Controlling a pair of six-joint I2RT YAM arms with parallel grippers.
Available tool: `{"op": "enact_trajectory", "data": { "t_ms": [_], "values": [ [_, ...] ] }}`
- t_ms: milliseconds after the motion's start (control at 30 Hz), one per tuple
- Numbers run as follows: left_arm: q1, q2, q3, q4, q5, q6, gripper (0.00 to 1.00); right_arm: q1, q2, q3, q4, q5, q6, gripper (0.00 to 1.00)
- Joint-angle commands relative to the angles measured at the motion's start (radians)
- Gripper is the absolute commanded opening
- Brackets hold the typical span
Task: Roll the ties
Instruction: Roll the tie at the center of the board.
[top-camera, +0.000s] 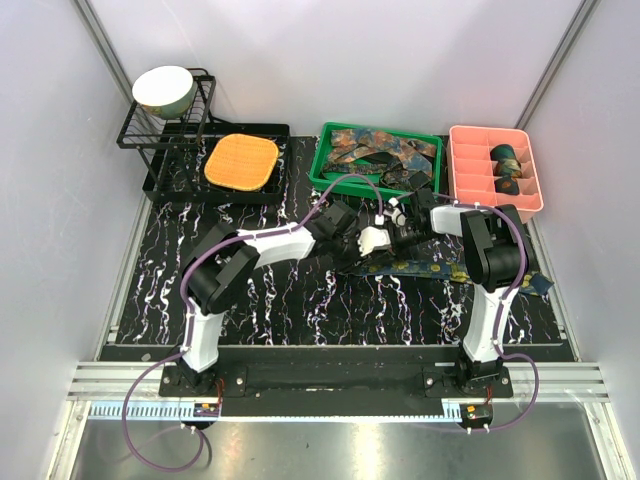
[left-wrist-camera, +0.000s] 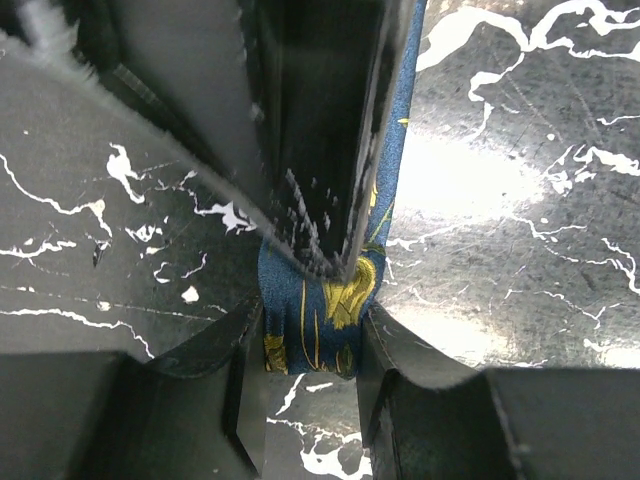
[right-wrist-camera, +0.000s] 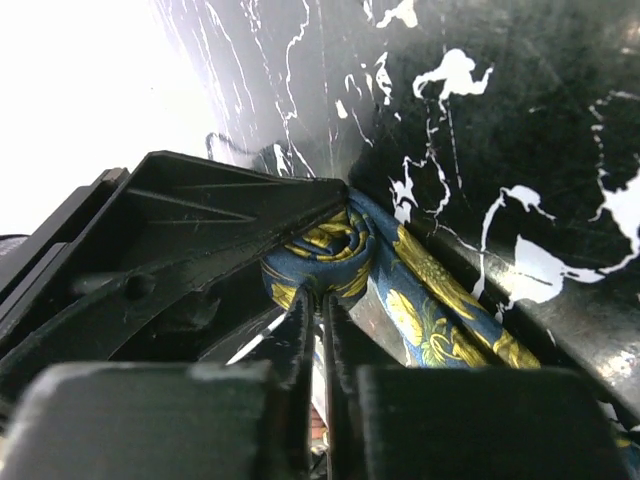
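A navy tie with gold paisley (top-camera: 450, 270) lies on the black marbled mat, its tail running right. Its left end is rolled into a small coil (left-wrist-camera: 315, 305). My left gripper (left-wrist-camera: 310, 360) is shut on that coil, one finger against each side. My right gripper (right-wrist-camera: 322, 310) is shut with its fingers nearly together, pinching the coil's inner fold (right-wrist-camera: 330, 245) from the opposite side. In the top view the two grippers meet at mid-table, the left (top-camera: 378, 240) and the right (top-camera: 400, 238). The right gripper's fingers (left-wrist-camera: 310, 130) hide much of the coil in the left wrist view.
A green bin (top-camera: 325, 160) holding several loose ties stands behind the grippers. A pink divided tray (top-camera: 470, 140) with rolled ties is at the back right. An orange waffle pad (top-camera: 242, 162) and a wire rack with a bowl (top-camera: 163, 88) are at the back left.
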Motion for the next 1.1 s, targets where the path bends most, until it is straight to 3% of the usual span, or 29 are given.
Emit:
{"op": "enact_trajectory", "data": {
  "t_ms": [0, 133, 233, 367, 567, 733, 767, 800, 933, 1067],
  "values": [
    [-0.003, 0.069, -0.043, -0.155, -0.091, -0.016, 0.34, 0.014, 0.029, 0.014, -0.016, 0.048, -0.028, 0.00],
    [0.004, 0.072, -0.056, -0.111, -0.025, -0.040, 0.53, 0.014, 0.040, 0.011, -0.061, 0.122, -0.064, 0.00],
    [0.017, 0.037, -0.124, 0.015, 0.059, -0.052, 0.63, 0.014, 0.048, 0.009, -0.089, 0.177, -0.074, 0.00],
    [0.029, 0.008, -0.185, 0.175, 0.161, -0.066, 0.67, 0.015, 0.061, 0.011, -0.116, 0.238, -0.091, 0.00],
    [0.054, 0.032, -0.207, 0.385, 0.285, -0.126, 0.66, 0.015, 0.080, 0.041, -0.165, 0.307, -0.122, 0.00],
    [0.055, 0.058, -0.190, 0.446, 0.326, -0.128, 0.50, 0.015, 0.100, 0.061, -0.175, 0.317, -0.133, 0.00],
    [0.054, 0.064, -0.172, 0.442, 0.302, -0.126, 0.43, 0.015, 0.107, 0.066, -0.175, 0.315, -0.136, 0.00],
    [0.049, 0.072, -0.156, 0.405, 0.284, -0.126, 0.27, 0.015, 0.112, 0.069, -0.178, 0.311, -0.134, 0.00],
    [0.037, 0.069, -0.139, 0.284, 0.230, -0.065, 0.09, 0.014, 0.111, 0.083, -0.188, 0.285, -0.147, 0.00],
    [0.035, 0.017, -0.198, 0.169, 0.158, 0.009, 0.06, 0.006, 0.097, 0.100, -0.227, 0.318, -0.192, 0.00]
  ]
}}
